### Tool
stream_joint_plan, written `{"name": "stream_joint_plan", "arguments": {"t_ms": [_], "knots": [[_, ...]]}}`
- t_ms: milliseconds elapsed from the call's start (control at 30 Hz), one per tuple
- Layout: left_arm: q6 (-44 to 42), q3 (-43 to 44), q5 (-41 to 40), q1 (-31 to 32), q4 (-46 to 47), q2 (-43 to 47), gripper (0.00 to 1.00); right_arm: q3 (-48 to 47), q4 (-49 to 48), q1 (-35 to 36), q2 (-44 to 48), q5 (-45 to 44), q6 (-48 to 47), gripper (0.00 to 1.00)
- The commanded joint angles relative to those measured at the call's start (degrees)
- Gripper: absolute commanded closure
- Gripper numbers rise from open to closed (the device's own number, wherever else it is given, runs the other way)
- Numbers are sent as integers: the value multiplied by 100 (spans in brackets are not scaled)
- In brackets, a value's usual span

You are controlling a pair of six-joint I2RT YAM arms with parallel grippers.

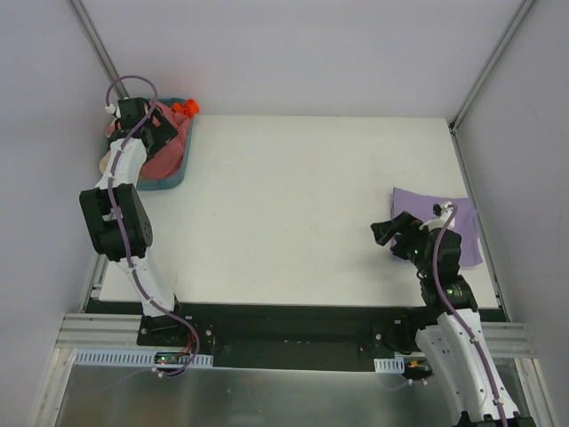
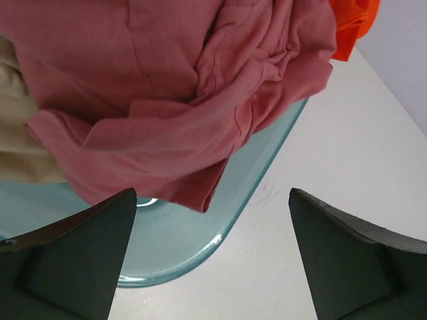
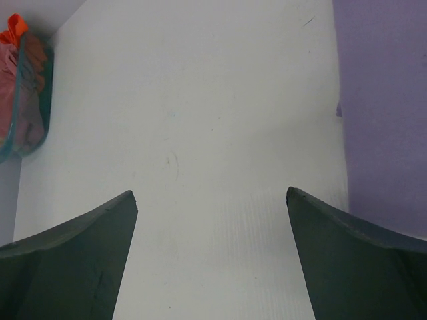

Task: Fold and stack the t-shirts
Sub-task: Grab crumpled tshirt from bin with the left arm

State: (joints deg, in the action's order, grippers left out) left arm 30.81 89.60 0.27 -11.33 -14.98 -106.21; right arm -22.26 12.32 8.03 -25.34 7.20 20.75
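Observation:
The brick-red t-shirt (image 1: 169, 153) lies crumpled in the teal basket (image 1: 171, 183) at the table's far left; it fills the left wrist view (image 2: 167, 87) and hangs over the basket rim (image 2: 200, 250). My left gripper (image 1: 149, 132) hovers over it, open and empty (image 2: 212, 200). The lavender t-shirt (image 1: 462, 233) lies folded flat at the right edge and shows in the right wrist view (image 3: 383, 100). My right gripper (image 1: 389, 233) is open and empty (image 3: 211, 197) above bare table just left of it.
An orange cloth (image 1: 185, 108) pokes from the basket's far corner, also in the left wrist view (image 2: 353, 23). A beige cloth (image 2: 17, 127) lies under the red shirt. The white table (image 1: 293, 205) spreads between the arms. Walls close in on left and right.

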Motion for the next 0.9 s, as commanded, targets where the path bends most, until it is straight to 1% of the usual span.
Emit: {"name": "stream_joint_plan", "arguments": {"t_ms": [0,67,167,233,333,367,400,533,633,767,867], "knots": [[-233,918,-677,8,-725,-566,5,-112,-247,14,-164,-228,-1,4],[-294,1154,-861,0,-769,-882,9,-103,-247,23,-234,-254,-18,4],[-356,1760,-1029,8,-1059,-1348,20,-94,-247,14,-322,-298,-62,4],[-400,2225,-1029,8,-1330,-1586,39,-112,-238,14,-348,-351,-63,4],[-505,2684,-1134,8,-1533,-1639,75,-112,-247,14,-366,-325,-54,4],[-549,2807,-1135,8,-1577,-1596,96,-103,-247,14,-357,-325,-54,4],[-584,2939,-1100,8,-1639,-1526,100,-103,-239,23,-331,-325,-54,4],[-646,2993,-810,61,-1683,-763,100,-59,-238,14,-191,-255,42,4],[-567,3019,-503,122,-1675,89,100,-33,-221,14,-76,-202,87,4],[-506,3326,-37,272,-1648,1004,100,2,-168,14,99,-114,148,4],[-357,3476,875,438,-1578,1576,100,64,-177,14,205,-79,157,4]]}}
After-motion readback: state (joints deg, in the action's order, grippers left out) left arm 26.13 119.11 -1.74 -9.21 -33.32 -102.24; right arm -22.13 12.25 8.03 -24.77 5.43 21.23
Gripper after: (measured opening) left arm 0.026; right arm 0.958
